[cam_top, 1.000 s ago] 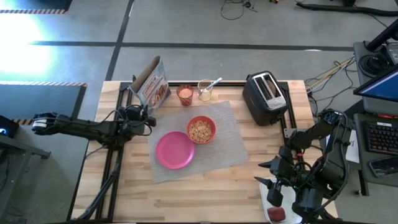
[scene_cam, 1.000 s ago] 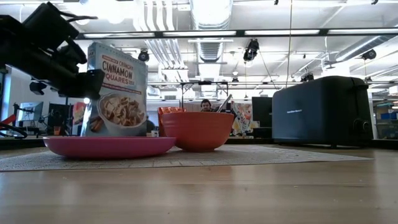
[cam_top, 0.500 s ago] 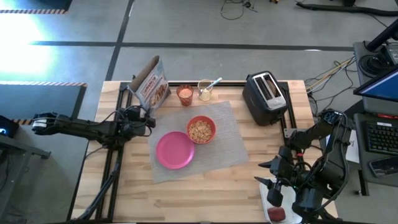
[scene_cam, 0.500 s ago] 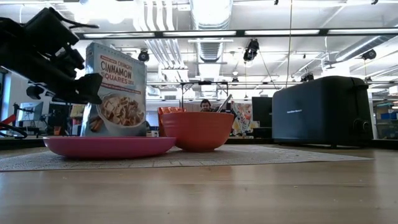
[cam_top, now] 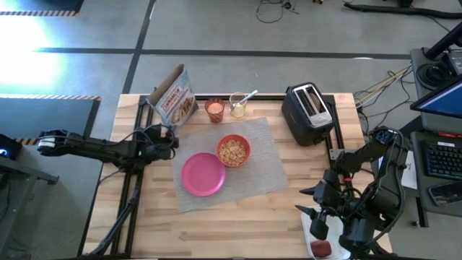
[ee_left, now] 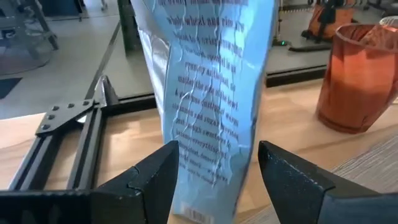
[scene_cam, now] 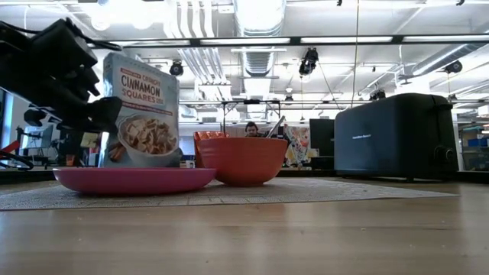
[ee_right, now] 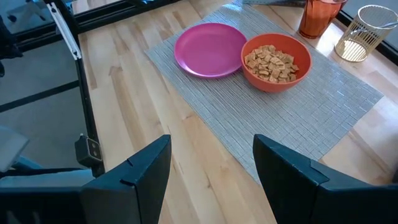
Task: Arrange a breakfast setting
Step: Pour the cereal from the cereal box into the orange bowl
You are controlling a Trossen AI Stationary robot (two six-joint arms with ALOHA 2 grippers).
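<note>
The pink plate (cam_top: 203, 174) and the bowl (cam_top: 233, 150), full of cereal, sit on the mat (cam_top: 253, 177). The cup (cam_top: 214, 110) stands behind. The left gripper (ee_left: 214, 180), fingers apart, faces the cereal box (cam_top: 174, 97). The apple (cam_top: 320, 248), I think, waits by the right gripper (ee_right: 211, 177), also spread apart. No toast yet.

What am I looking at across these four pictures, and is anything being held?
Two dark robot arms work at a wooden table. One picture looks straight down, one looks level across the tabletop, and two come from cameras on the arms' wrists. On a grey mat sit a pink plate and an orange-red bowl of cereal. Behind them stand a cereal box, an orange cup, a wire holder and a black toaster. The left pincer is open, facing the box. The right pincer is open at the table's near right corner. Nothing is held.
</note>
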